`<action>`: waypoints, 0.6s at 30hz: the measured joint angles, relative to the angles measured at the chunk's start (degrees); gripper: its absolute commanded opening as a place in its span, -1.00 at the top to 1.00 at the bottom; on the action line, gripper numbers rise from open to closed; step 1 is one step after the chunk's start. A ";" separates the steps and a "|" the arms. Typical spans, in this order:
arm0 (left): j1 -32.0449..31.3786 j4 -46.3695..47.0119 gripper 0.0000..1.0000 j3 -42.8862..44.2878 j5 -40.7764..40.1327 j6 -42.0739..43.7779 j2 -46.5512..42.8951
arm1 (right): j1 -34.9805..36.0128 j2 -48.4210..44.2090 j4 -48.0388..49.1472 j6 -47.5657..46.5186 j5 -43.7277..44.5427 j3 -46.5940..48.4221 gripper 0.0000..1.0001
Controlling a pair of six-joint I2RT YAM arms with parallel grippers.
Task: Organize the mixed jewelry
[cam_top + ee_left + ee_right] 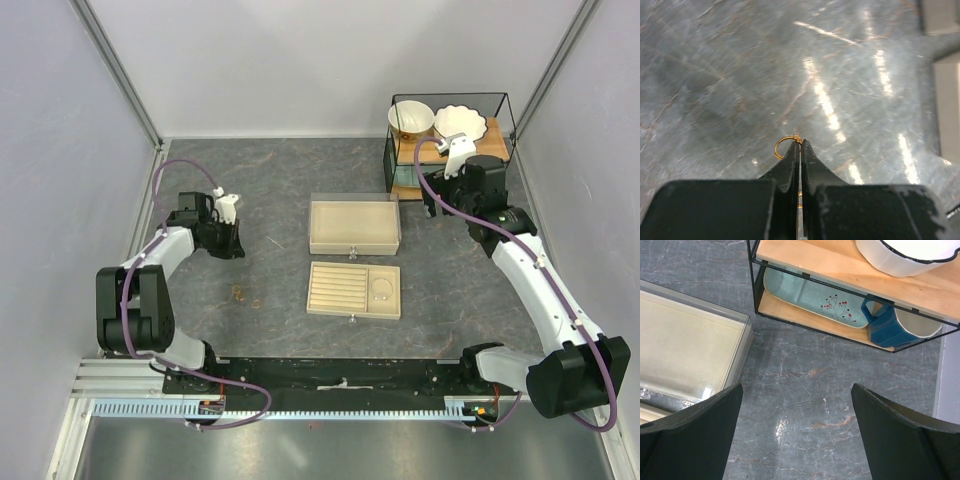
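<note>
Above and behind the arms, top view: the left claw hangs over the left part of the table, too small here to show what it carries. Three loose rings lie on the stone surface just nearer the bases than this claw. The slotted tray lies to that claw's right at table centre, its long axis running left to right, with the wire hoop in its right compartment. A clear box sits just behind the tray. The right claw hovers beside the wire rack, far from the rings; the left arm is plainly the nearer.

Left wrist view: the left claw is pressed together, pinching a gold ring at the very tips; most of the loop juts out to the left. Whether it has left the table cannot be told.

Right wrist view: the right claw stands spread wide and holds nothing, above bare table between the clear box and the wire rack.

Judged from this, the carry runs rightward toward the tray's slots.
</note>
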 measured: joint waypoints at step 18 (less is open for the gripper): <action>-8.63 -26.97 0.97 11.87 35.52 26.23 1.05 | 0.00 0.02 0.02 -0.02 0.13 -0.07 -0.96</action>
